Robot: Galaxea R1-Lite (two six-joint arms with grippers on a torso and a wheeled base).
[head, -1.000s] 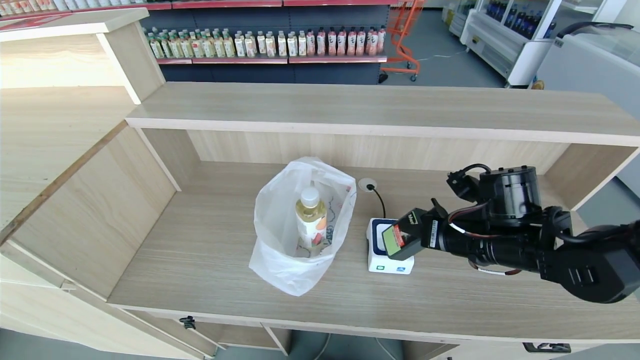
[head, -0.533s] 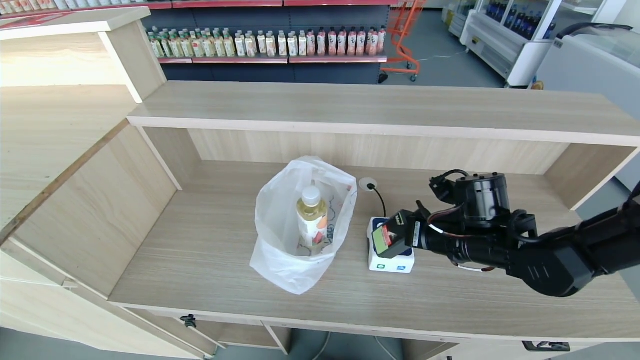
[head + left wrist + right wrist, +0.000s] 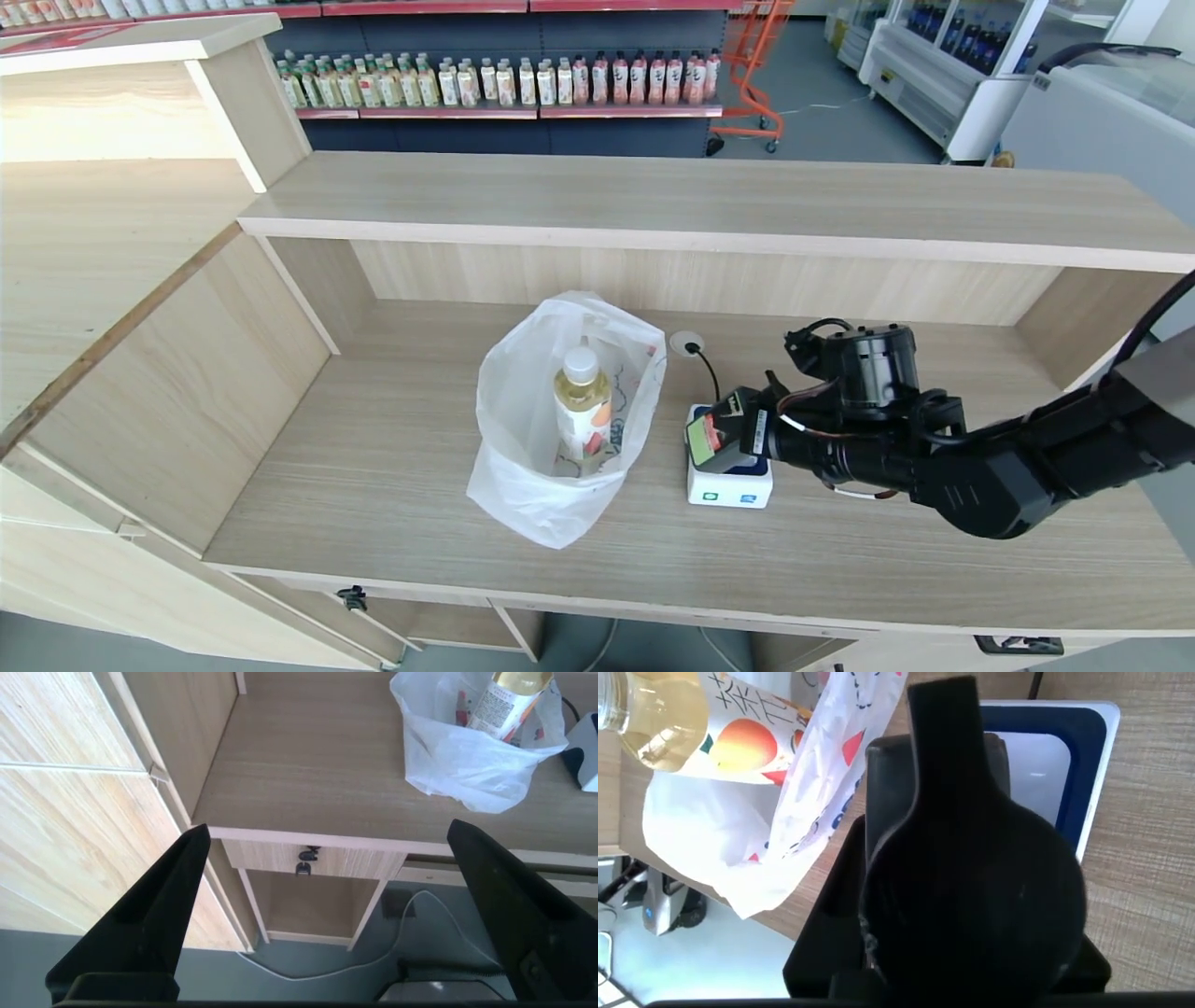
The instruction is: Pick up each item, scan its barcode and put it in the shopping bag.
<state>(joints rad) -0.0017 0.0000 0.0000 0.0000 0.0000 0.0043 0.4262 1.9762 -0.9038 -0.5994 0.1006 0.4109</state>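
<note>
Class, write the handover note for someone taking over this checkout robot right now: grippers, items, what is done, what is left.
Left gripper: open, empty, off the counter's front edge.
Right gripper: shut on a small box, held just over the scanner.
Shopping bag: stands on the counter left of the scanner, with a bottle upright inside.
Done: bottle bagged.
Left: whether the box has scanned cannot be told; confirm the scan, then put the box in the bag.

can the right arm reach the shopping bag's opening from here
Probably yes: the right gripper, holding a small box over the scanner, is beside the shopping bag; its mouth is open, nothing between.
</note>
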